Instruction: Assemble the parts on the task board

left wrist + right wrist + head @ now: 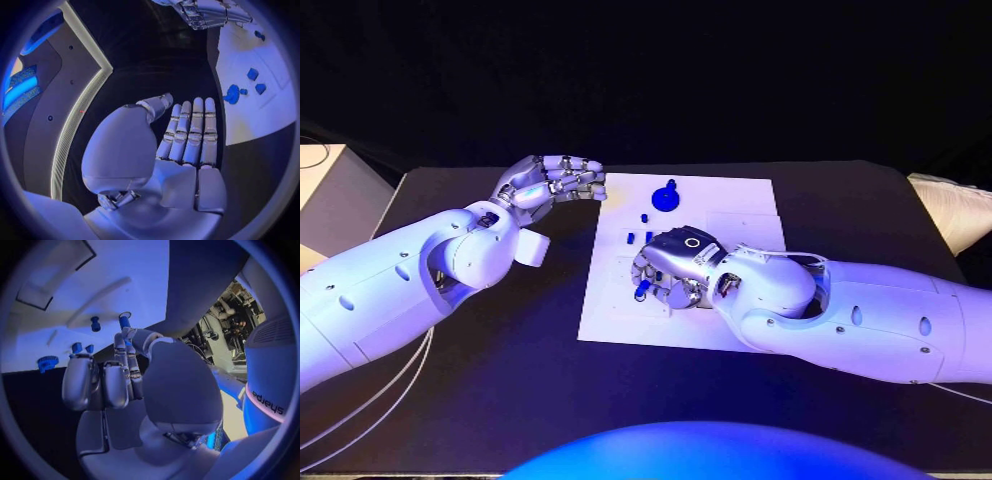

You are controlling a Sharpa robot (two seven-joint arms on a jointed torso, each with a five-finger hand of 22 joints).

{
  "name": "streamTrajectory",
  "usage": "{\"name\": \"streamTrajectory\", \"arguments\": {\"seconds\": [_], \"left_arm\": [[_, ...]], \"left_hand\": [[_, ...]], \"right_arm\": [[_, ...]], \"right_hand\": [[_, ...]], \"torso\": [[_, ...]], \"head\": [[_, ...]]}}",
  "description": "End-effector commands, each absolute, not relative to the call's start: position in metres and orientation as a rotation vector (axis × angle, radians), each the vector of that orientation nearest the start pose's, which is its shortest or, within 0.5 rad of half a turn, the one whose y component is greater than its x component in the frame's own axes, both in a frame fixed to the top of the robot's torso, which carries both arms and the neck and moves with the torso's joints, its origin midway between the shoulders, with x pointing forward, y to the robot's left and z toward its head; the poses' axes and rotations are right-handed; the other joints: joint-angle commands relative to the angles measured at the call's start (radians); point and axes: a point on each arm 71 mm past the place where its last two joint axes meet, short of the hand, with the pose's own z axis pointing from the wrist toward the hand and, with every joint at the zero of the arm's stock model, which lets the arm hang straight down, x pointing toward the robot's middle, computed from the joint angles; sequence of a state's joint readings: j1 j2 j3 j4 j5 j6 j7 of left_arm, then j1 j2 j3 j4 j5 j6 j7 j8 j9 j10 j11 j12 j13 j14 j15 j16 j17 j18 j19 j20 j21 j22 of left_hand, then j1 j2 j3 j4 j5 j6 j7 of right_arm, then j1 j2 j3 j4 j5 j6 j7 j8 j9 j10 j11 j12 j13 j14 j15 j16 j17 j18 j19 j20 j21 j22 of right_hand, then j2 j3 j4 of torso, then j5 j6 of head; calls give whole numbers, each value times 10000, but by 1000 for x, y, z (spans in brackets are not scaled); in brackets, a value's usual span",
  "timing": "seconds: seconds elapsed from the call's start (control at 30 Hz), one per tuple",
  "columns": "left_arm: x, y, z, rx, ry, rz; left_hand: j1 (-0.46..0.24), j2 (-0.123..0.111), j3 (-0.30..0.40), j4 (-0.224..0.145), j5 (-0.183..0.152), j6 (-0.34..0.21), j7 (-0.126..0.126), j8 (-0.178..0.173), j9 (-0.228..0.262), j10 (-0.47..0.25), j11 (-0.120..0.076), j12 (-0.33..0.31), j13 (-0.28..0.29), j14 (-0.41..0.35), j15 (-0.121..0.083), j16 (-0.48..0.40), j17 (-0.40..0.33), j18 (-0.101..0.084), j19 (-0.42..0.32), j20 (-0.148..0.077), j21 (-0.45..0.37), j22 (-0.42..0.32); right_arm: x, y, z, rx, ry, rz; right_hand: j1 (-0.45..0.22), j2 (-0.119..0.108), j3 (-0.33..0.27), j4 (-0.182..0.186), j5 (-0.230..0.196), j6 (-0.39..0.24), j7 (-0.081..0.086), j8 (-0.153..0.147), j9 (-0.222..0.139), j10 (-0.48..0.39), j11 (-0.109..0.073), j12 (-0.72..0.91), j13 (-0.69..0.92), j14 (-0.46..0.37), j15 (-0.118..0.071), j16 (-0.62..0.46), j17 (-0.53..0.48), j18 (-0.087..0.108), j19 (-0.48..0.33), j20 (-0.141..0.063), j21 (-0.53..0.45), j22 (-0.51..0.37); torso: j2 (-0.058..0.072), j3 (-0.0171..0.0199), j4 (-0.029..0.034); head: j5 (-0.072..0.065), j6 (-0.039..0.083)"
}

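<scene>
**Figure: Right hand holding a peg over the task board, left hand parked**

I have the right hand [672, 268] low over the near-middle of the task board [733, 200], its fingers closed round a blue peg [642, 291]. In the right wrist view the peg [124, 320] sticks out past the fingertips [119, 340], so I judge its free end is kept exposed for seating in the board. Its long axis appears to run roughly near-to-far across the board, the free end toward the near left; how steeply it tilts I cannot tell.

The left hand [548, 183] hovers just off the board's far left corner, above the desk [473, 400]. Its fingers lie straight and side by side, clasping nothing [187, 135]; I read this as a waiting pose that keeps the work area clear.

Loose parts remain on the board: a round blue gear [666, 197] at the far edge, lying flat, and two small blue blocks [638, 237] between it and the right hand. A short stud [95, 323] stands beside the held peg.
</scene>
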State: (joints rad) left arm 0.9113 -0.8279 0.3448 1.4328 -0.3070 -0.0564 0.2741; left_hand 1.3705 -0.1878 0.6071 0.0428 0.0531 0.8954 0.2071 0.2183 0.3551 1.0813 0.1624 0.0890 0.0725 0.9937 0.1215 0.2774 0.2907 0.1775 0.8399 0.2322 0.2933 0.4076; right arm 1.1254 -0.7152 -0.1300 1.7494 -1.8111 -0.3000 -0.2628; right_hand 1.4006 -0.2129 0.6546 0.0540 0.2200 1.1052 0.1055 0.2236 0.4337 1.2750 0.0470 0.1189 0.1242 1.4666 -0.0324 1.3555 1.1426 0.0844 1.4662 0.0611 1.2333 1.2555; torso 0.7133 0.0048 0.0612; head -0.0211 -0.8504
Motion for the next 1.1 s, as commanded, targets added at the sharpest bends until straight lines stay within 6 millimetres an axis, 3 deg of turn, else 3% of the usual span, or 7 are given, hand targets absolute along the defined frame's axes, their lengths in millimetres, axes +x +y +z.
{"name": "streamTrajectory", "arguments": {"seconds": [0.03, 1.1], "left_arm": [[494, 229, -191, -9736, 14968, -16742], [494, 230, -191, -9736, 15007, -16720]], "left_hand": [[77, 7, -56, -10, 21, -18, 57, 13, -8, -14, 6, -36, 9, 41, 17, -34, 8, 25, 57, 45, -21, -8], [70, 9, -62, -2, 21, -19, 60, 12, -15, -15, 9, -44, 11, 50, 19, -64, 20, 27, 72, 49, -50, -31]], "right_arm": [[392, -79, -220, -5738, 16243, 7225], [392, -76, -230, -6178, 16376, 6748]], "right_hand": [[-21, 105, 36, 9, 67, 59, 11, 47, 0, 98, -67, 22, 8, 281, -84, 36, 6, -99, 81, -44, 62, 9], [-65, 97, 69, -22, 50, 52, 17, 62, 29, 114, -62, 1, 25, 276, -78, 28, -14, -98, 74, -40, 58, 12]], "torso": [[5, -3, 9], [-3, -7, -1]], "head": [[16, -23], [21, -103]]}}
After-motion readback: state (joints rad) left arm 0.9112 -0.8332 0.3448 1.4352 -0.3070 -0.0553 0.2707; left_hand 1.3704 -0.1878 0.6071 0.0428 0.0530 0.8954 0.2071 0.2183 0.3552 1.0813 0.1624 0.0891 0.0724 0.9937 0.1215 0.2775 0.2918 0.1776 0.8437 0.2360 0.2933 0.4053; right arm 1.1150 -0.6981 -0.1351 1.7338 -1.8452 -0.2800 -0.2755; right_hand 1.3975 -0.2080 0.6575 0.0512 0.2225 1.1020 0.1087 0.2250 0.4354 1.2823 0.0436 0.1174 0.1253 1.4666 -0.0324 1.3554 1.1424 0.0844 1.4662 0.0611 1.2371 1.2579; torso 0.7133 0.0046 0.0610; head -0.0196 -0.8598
